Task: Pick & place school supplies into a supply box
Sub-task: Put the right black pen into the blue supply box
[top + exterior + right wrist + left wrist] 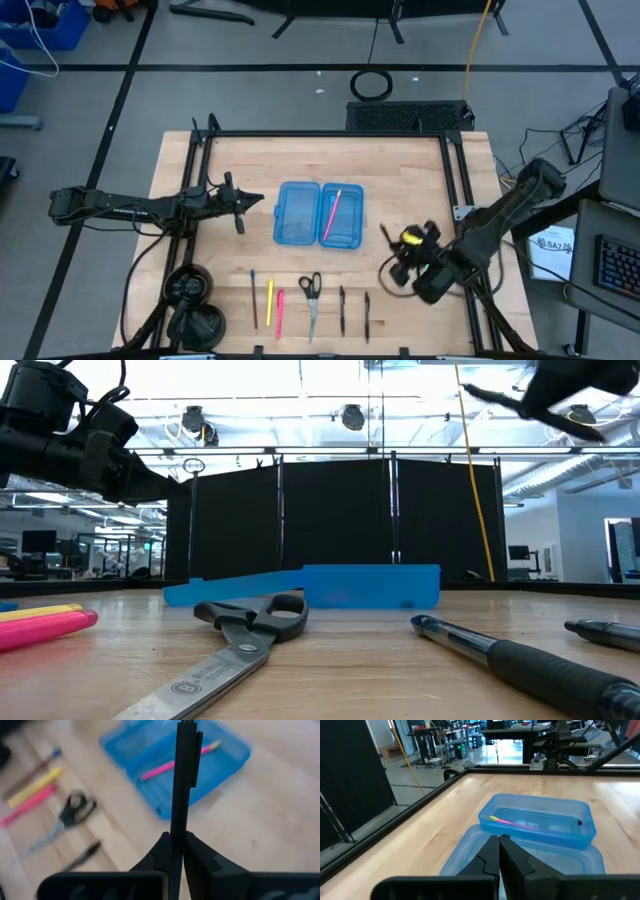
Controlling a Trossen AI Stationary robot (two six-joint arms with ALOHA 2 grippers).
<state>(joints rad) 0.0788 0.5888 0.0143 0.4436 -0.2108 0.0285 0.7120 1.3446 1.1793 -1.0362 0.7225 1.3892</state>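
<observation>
The translucent blue supply box [320, 213] lies open in the middle of the table, with a pink pencil [331, 212] in its right half. Along the near edge lie a dark pen [253, 298], a yellow pen [268, 300], a pink pen [279, 312], the scissors [311, 300] and two black pens [341, 308] [366, 315]. My right gripper [392, 252] hovers to the right of the box, shut on a black pen [185, 780]. My left gripper [240, 205] is shut on nothing, just left of the box, above the edge of its left half [470, 855]. My right gripper pinches the black pen near its middle [176, 832] between its two fingers. The pen lies crosswise to the fingers, sticking out on both sides, with its clip end [196, 750] pointing toward the box. It is lifted clear above the table.
A black frame rail [455, 190] runs along the table's right side and another [200, 170] along its left. Dark round arm bases [190, 300] stand at the near left corner. Bare wood lies between the box and the row of supplies.
</observation>
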